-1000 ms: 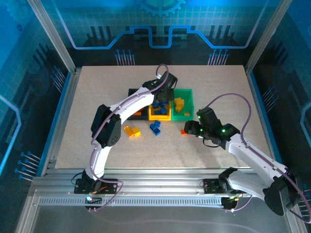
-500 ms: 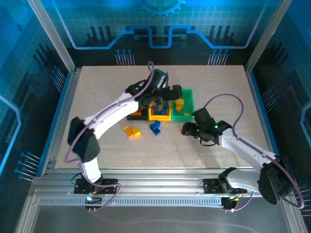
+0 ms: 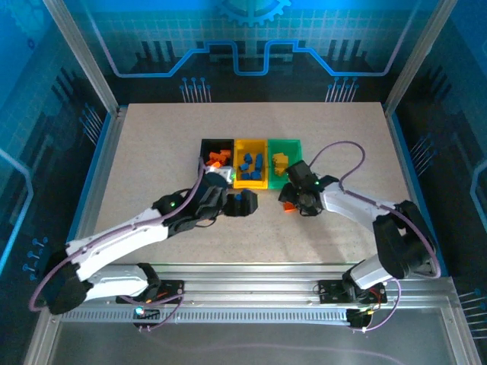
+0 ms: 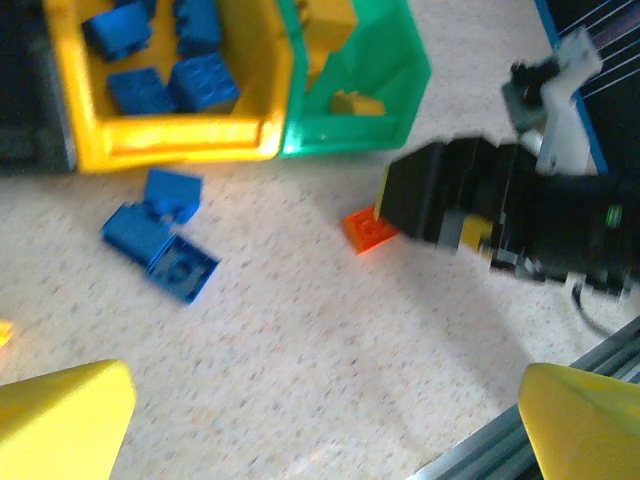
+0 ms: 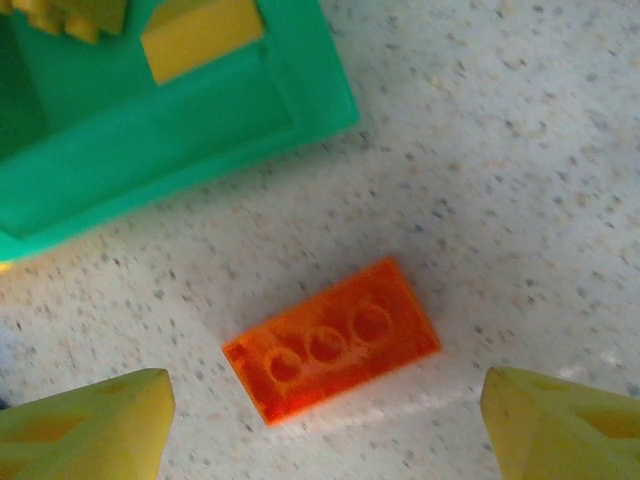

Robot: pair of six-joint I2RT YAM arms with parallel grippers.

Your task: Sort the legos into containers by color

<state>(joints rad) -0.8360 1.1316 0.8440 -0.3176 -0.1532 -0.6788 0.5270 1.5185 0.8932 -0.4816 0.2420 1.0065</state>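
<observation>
R gripper (image 5: 325, 425) hangs over the small flat orange lego plate (image 5: 332, 340). Its yellow fingers (image 5: 85, 420) are wide apart, one each side, nothing held. Plate lies flat on the speckled beige table (image 5: 520, 150), just beside the front corner of the open green plastic bin (image 5: 180, 140), not touching it. Yellow lego bricks (image 5: 205, 30) sit inside that bin.

Step in hand, prob: pick this plate & take it to the open black plastic bin (image 3: 209, 146) at the far left of the row, where other orange bricks (image 3: 216, 160) lie.

To do it well:
- Plate's long axis runs approx along the finger line, a bit skewed. Either twist the wrist to pinch across the short sides, or centre so both pads land together.
- Go straight down & low, since the plate is thin.
- Mind the green wall w/ the finger on the bin's side.
- Lift clear before crossing the open yellow plastic bin (image 3: 251, 183) in the middle.

L gripper (image 4: 320, 420) is also spread & empty, above loose blue lego bricks (image 4: 160, 245) in front of the yellow bin. Its cam sees the R gripper close by, so a bump looks possible if both arms move at once
</observation>
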